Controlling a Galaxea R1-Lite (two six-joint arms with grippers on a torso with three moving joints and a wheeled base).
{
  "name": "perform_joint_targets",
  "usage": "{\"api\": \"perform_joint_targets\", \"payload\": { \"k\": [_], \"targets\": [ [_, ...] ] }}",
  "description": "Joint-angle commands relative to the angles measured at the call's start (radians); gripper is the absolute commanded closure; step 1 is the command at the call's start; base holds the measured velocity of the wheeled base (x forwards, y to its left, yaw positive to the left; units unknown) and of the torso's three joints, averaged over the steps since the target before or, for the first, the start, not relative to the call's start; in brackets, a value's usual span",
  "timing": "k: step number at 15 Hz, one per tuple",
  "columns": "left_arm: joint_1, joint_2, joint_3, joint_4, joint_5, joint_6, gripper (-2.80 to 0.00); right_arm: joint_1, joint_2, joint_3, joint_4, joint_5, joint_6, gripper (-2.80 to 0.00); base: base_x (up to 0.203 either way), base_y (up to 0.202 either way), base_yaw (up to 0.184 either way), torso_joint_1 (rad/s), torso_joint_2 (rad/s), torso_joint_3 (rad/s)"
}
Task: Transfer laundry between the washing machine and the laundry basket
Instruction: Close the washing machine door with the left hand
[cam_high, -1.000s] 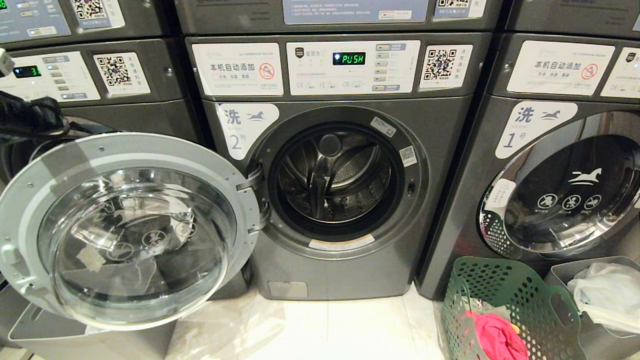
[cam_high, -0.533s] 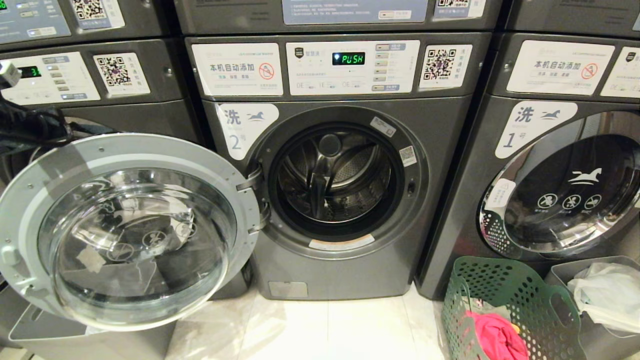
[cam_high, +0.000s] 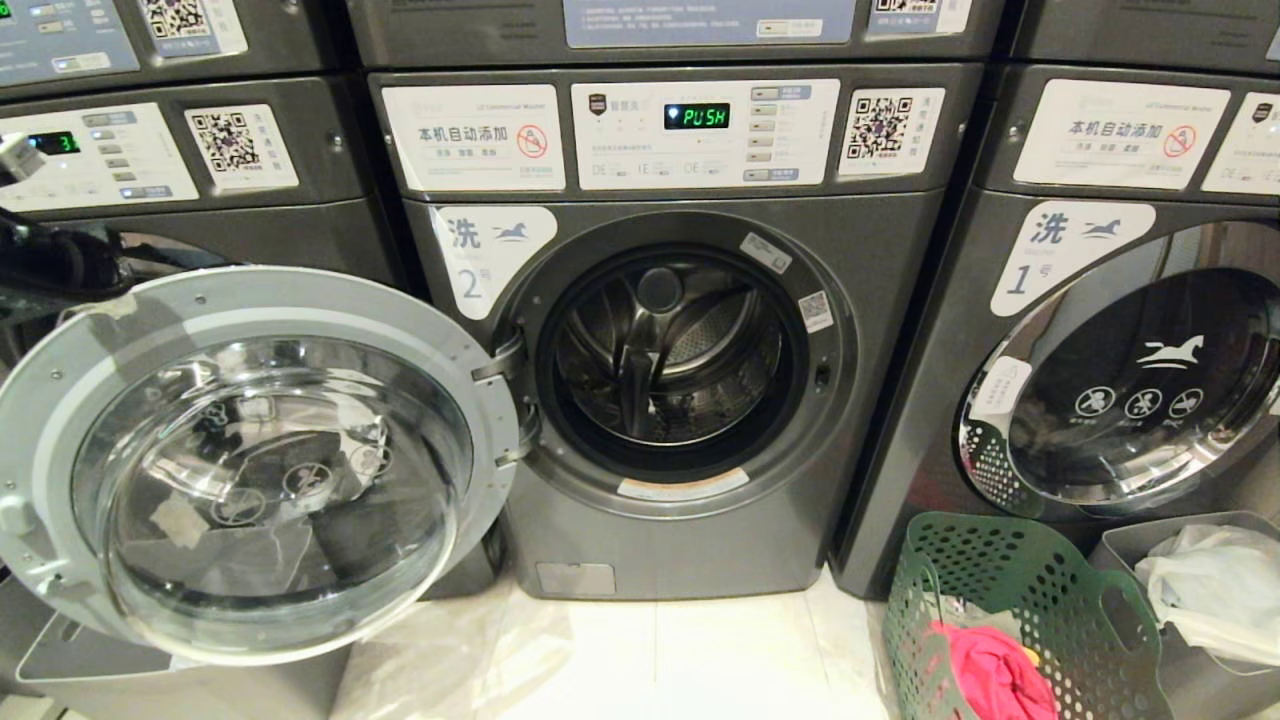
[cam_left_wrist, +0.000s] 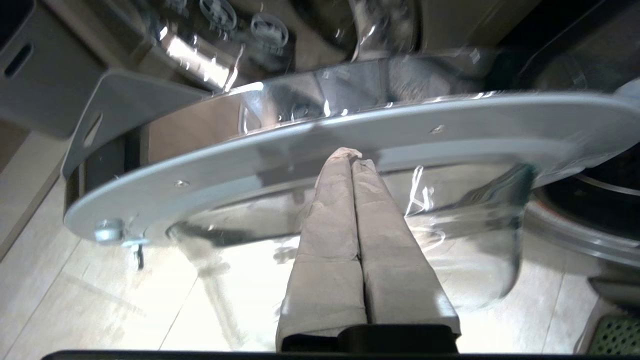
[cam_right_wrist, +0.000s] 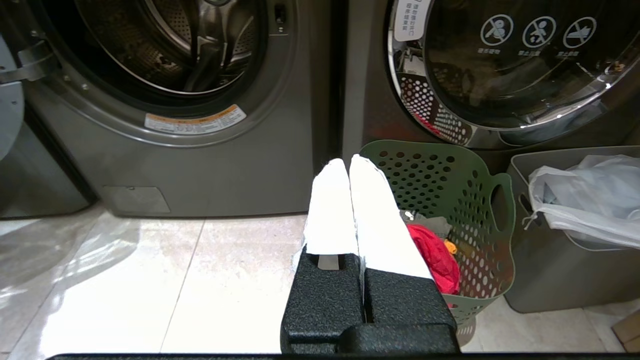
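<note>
A wall of dark grey stacked machines fills the frame edge to edge. At right stands a neighbouring machine marked 1 (cam_high: 1100, 330), its chromed round door shut. At far left another unit's control panel (cam_high: 95, 155) shows a green digit. The floor (cam_high: 700, 650) along the bottom is pale glossy tile, catching soft reflections. In the lower right corner a grey bin (cam_high: 1200, 610) holds a white plastic bag (cam_high: 1210, 585).
</note>
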Motion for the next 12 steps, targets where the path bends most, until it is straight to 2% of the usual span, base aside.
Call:
{"api": "perform_joint_targets", "payload": {
  "k": [1, 4, 8, 10, 12],
  "targets": [
    [0.000, -0.024, 0.000, -0.027, 0.001, 0.000, 0.00, 0.000, 0.002, 0.000, 0.000, 0.000, 0.000, 0.00, 0.000, 0.000, 0.000, 0.000, 0.00, 0.000],
    [0.004, 0.005, 0.000, -0.210, 0.013, 0.017, 0.00, 0.000, 0.002, 0.002, 0.000, 0.000, 0.000, 0.00, 0.000, 0.000, 0.000, 0.000, 0.00, 0.000],
    [0.009, 0.143, 0.000, -0.449, 0.078, 0.039, 0.00, 0.000, 0.002, 0.002, 0.000, 0.000, 0.000, 0.00, 0.000, 0.000, 0.000, 0.000, 0.00, 0.000],
    [0.010, 0.198, 0.000, -0.508, 0.083, 0.038, 0.00, 0.000, 0.002, 0.001, 0.000, 0.000, 0.002, 0.00, 0.000, 0.000, 0.000, 0.000, 0.00, 0.000],
    [0.009, 0.219, 0.000, -0.510, 0.053, 0.034, 0.00, 0.000, 0.002, 0.000, 0.000, 0.000, 0.002, 0.00, 0.000, 0.000, 0.000, 0.000, 0.00, 0.000]
  ]
}}
